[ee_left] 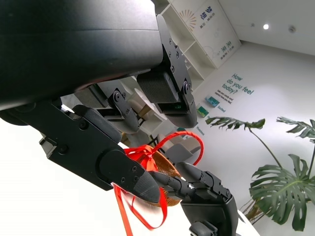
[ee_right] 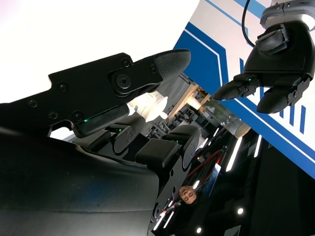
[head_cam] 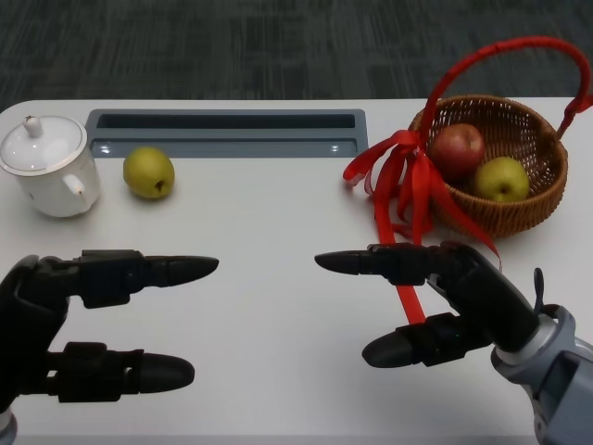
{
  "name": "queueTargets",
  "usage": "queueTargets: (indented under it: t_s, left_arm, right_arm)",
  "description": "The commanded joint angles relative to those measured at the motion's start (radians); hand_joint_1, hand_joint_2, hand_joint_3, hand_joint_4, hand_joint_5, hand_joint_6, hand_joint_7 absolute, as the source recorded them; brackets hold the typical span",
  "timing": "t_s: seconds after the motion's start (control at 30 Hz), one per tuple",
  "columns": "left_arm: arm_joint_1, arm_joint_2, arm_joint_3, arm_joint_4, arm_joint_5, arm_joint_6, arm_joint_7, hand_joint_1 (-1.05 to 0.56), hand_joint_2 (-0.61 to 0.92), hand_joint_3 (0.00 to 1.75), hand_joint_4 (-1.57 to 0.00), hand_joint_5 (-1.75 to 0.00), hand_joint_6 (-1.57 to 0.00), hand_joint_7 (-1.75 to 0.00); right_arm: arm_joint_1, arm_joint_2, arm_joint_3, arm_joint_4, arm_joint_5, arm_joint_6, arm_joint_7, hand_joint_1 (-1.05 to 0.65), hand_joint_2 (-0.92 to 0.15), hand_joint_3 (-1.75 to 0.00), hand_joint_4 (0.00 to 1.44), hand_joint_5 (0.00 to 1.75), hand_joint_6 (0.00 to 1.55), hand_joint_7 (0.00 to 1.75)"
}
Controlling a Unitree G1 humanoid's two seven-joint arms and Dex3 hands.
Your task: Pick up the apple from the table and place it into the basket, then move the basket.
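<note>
White lidded teapot (head_cam: 49,167): far left of the white table (head_cam: 278,278). Green apple (head_cam: 148,172): just right of the teapot, on the table, near a grey recessed tray (head_cam: 227,133). Left hand (head_cam: 69,324): near left, fingers spread, holding nothing. Right hand (head_cam: 445,301): near right, fingers apart, empty. Wicker basket (head_cam: 519,209): far right, red handle and red ribbon (head_cam: 408,185); holds a red apple (head_cam: 458,148) and a second green apple (head_cam: 501,179).

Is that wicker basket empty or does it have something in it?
Not empty. The basket holds a red apple and a yellow-green apple.
</note>
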Motion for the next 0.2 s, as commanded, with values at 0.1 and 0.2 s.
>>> queueTargets:
  t_s: [0.1, 0.2]
  left_arm:
    - [-0.009, 0.003, 0.001, 0.005, -0.012, -0.003, -0.011, -0.42, 0.63, 0.0, -0.94, -0.01, -0.87, -0.01]
    - [-0.012, 0.0, 0.0, 0.008, -0.011, -0.005, -0.013, -0.41, 0.63, 0.0, -0.95, -0.01, -0.87, -0.01]
  right_arm:
    - [0.012, -0.017, -0.022, -0.025, -0.001, -0.004, -0.006, -0.48, -0.87, 0.0, 0.73, 0.0, 0.68, 0.0]
    - [0.014, -0.019, -0.027, -0.027, 0.002, -0.004, -0.003, -0.48, -0.87, 0.0, 0.72, 0.0, 0.67, 0.0]
